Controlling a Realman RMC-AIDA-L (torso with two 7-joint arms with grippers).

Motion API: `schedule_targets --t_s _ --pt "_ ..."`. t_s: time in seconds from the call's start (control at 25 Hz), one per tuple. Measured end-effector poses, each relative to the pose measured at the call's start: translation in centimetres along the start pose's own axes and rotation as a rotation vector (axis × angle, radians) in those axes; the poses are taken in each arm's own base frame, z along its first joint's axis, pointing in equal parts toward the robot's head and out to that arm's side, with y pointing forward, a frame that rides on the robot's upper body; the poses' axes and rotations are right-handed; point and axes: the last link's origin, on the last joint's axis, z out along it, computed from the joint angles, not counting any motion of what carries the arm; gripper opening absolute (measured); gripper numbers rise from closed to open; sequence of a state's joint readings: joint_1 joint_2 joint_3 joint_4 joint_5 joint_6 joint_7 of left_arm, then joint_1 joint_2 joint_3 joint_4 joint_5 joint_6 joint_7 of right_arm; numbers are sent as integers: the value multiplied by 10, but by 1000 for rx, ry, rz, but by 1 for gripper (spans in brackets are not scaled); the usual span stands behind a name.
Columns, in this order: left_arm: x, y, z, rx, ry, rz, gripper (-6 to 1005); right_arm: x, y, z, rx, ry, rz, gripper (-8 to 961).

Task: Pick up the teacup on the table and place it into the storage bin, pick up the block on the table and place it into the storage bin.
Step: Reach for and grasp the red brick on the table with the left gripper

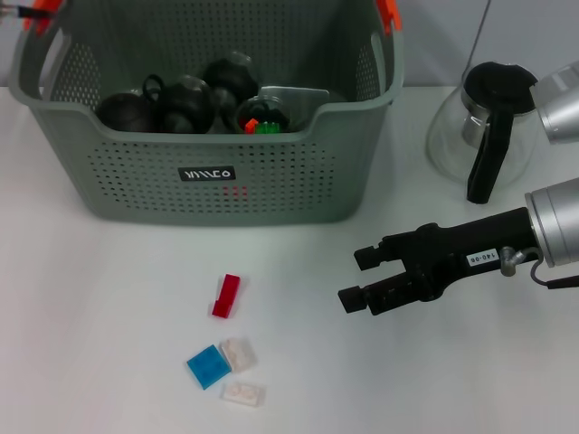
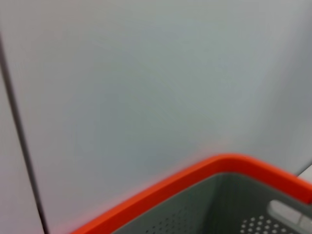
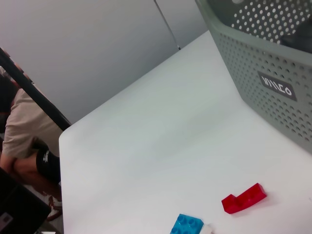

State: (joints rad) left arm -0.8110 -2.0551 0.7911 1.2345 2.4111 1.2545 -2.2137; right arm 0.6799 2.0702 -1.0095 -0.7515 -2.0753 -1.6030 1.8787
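Step in hand: judged to be the block pickup; the right end effector [image 1: 355, 278] hung over the counter [image 1: 81, 307] toward its right edge, fingers parted with a clear gap and nothing between them.
Left end effector: only a sliver showed at the far left corner, above the storage bin's handle; whether it was open or closed could not be told.
Storage bin [image 1: 208, 181]: stood at the far edge of the counter, left of centre, label facing the robot.
Teacups: none stood on the counter; about four dark rounded pieces, probably cups, lay inside the bin.
Blocks: four on the counter: one red block [image 1: 226, 296] mid-counter, then one blue block [image 1: 207, 366] and two white blocks [image 1: 239, 353] clustered at the near edge, the blue touching one white, the other white just apart.
In the bin: red and green bits also showed inside a clear item; count unclear.
Glass jug [image 1: 484, 131]: one, at the far right corner.
Doing it well: the red block stood apart, so it looked the easiest grab; centre over it, align fingers across its narrow sides, descend straight.
Risk: approaching the cluster would likely nudge its neighbours.
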Motion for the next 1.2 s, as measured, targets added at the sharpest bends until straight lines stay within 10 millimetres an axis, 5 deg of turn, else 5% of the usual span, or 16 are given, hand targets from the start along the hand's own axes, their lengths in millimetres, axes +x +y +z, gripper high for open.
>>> schedule_targets --t_s 0.2,0.4,0.48,0.72,1.2 --pt "2 30 -44 -131 37 104 586 2 0 -1 3 -1 5 930" --pt "-29 83 -69 -425 -52 389 783 2 -1 -1 9 -3 6 931" --pt "-52 103 -63 -519 -152 479 891 3 -1 -1 10 -4 6 931" --pt "-97 130 -30 -583 -404 639 932 6 -2 -1 9 0 19 931" --pt "-128 126 29 -457 -610 832 949 7 -3 -1 7 1 26 930"
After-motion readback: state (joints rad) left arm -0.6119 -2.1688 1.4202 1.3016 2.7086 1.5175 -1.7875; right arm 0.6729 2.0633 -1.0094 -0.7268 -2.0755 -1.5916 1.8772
